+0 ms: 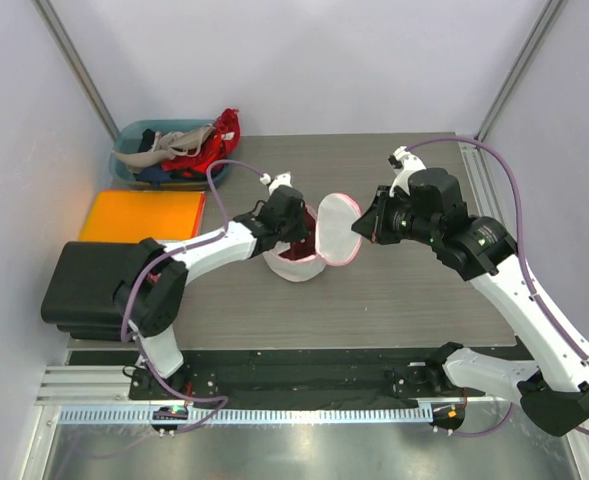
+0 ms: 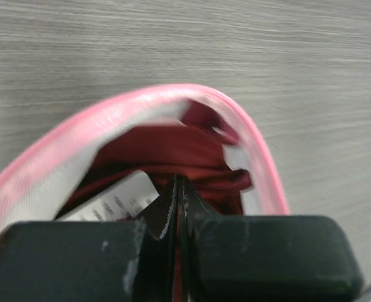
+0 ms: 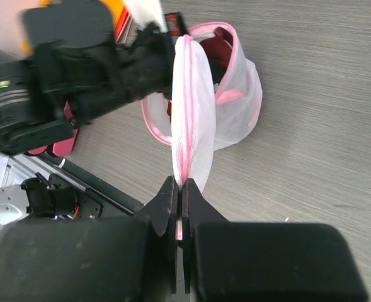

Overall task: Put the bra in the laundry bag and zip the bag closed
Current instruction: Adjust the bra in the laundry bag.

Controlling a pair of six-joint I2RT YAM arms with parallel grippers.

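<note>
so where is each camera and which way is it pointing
top external: above and behind the bases, looking down on the table, left arm, right arm and the laundry bag between them.
left wrist: on the left arm, looking past its shut left end effector into the open bag at the dark red bra.
right wrist: on the right arm, looking past the right end effector pinching the bag's flap.
shared: all three show the bag.

- Left arm [image 1: 209,248], right arm [image 1: 534,305]: white link shells, black joint housings.
- Cable [image 1: 520,205]: purple, one per arm, running outside the links.
- Left gripper [image 2: 176,189], right gripper [image 3: 180,189]: black blocky bodies, black tapered fingers.
- Left gripper body: pale scuff marks; serrated inner finger edge.
</note>
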